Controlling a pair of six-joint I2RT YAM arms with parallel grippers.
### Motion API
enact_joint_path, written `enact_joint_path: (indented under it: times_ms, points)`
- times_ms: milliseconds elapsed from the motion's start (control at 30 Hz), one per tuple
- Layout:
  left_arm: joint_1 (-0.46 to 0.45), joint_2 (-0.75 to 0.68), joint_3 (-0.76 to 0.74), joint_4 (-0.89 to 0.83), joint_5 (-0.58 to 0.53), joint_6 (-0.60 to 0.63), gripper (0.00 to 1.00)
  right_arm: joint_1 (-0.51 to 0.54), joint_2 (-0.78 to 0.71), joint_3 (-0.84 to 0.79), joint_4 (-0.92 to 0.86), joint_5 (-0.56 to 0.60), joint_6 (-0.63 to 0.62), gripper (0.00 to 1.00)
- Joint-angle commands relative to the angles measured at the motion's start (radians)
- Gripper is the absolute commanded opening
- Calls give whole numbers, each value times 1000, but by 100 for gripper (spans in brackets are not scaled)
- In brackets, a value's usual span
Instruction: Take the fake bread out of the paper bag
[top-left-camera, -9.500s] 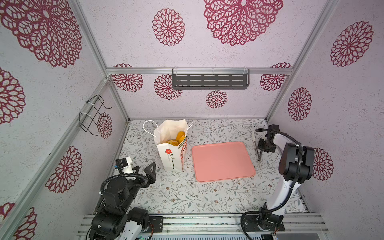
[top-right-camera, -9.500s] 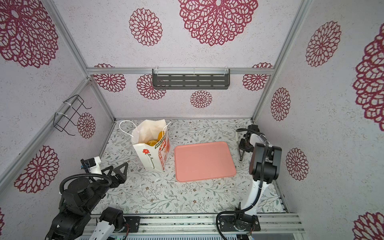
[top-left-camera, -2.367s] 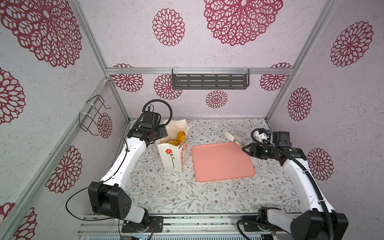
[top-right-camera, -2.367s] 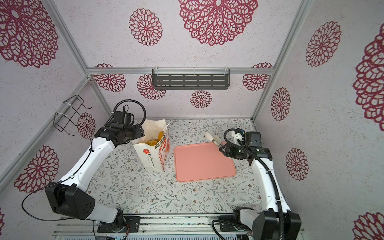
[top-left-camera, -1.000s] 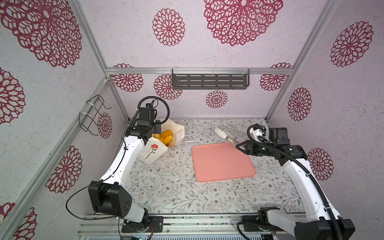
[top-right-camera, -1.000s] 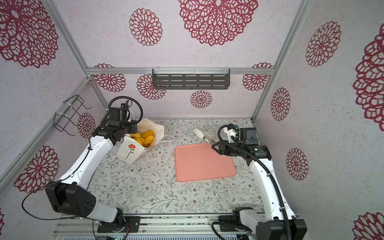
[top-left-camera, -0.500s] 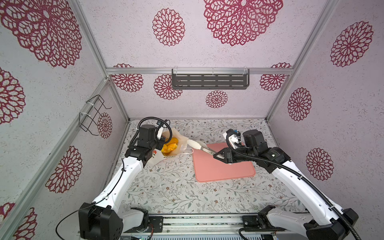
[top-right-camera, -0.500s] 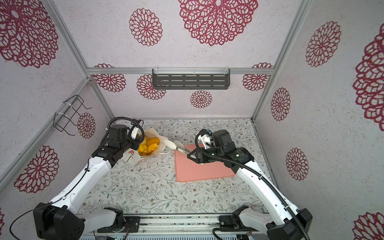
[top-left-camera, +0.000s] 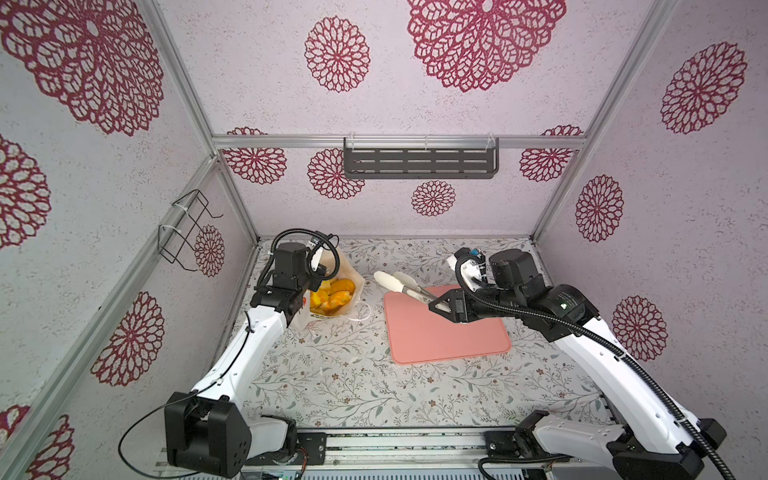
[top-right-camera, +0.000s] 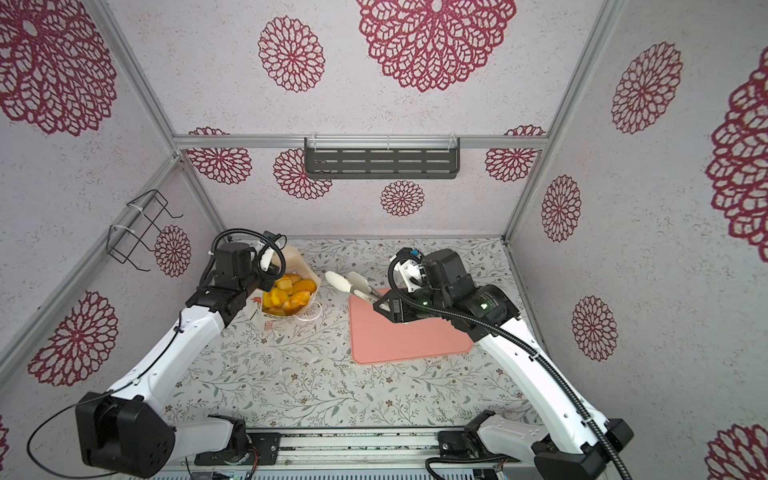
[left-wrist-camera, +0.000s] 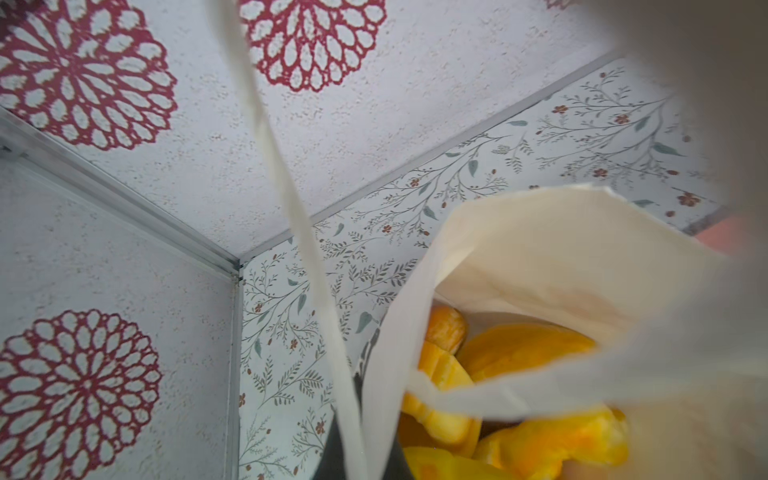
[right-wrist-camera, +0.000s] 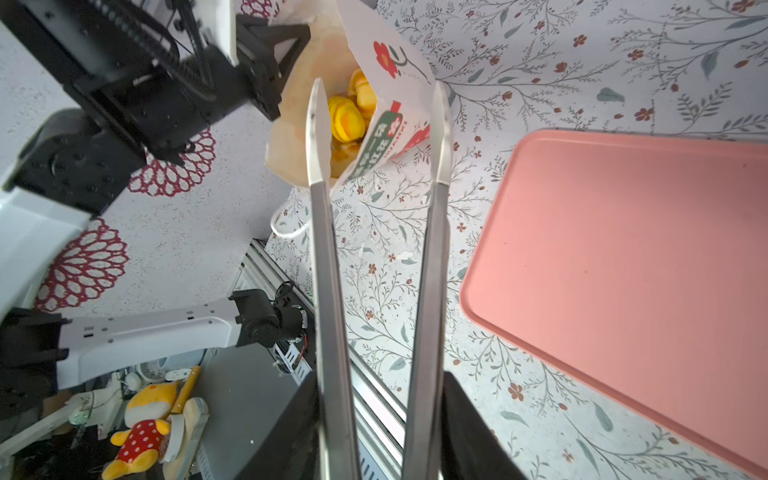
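Observation:
The white paper bag (top-left-camera: 348, 308) (top-right-camera: 300, 261) leans tilted at the back left, its mouth facing right and upward. Several glossy orange pieces of fake bread (top-left-camera: 333, 292) (top-right-camera: 289, 296) (left-wrist-camera: 521, 353) lie inside. My left gripper (top-left-camera: 308, 289) (left-wrist-camera: 363, 457) is shut on the bag's rim beside a cord handle (left-wrist-camera: 291, 187). My right gripper (top-left-camera: 445, 306) (right-wrist-camera: 380, 415) is shut on metal tongs (top-left-camera: 400, 284) (right-wrist-camera: 328, 249). The tongs' white tips stand apart, just short of the bag's mouth (right-wrist-camera: 316, 137), with nothing between them.
A flat pink tray (top-left-camera: 446, 338) (right-wrist-camera: 623, 249) lies on the floral table beneath my right wrist. The bag's second cord handle (top-left-camera: 360, 318) trails on the table. A wire rack (top-left-camera: 183, 232) hangs on the left wall, a dark shelf (top-left-camera: 419, 164) on the back wall.
The left arm has taken hold of the bag and tilted it. The right arm has swung the tongs leftward over the tray's corner toward the bag's mouth.

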Motion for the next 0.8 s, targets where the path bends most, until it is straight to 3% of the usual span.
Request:
enact_joint_path:
  times_ms: [0, 100, 267, 367, 600, 767]
  points:
    - [23, 53, 77, 104, -29, 90, 0, 0, -7, 36, -50, 41, -50, 44]
    - [23, 109, 120, 121, -43, 168, 0, 0, -4, 36, -75, 46, -67, 45]
    - [5, 112, 43, 302, -41, 298, 0, 2, 4, -6, -53, -6, -83, 47]
    - [-26, 95, 11, 321, -38, 333, 0, 2, 18, -28, -11, -49, -76, 47]
    - [-94, 24, -118, 321, 18, 270, 0, 9, 43, -80, 152, -130, -9, 45]
    - [-107, -7, -181, 327, 3, 192, 0, 10, 36, -160, 116, 2, -24, 43]
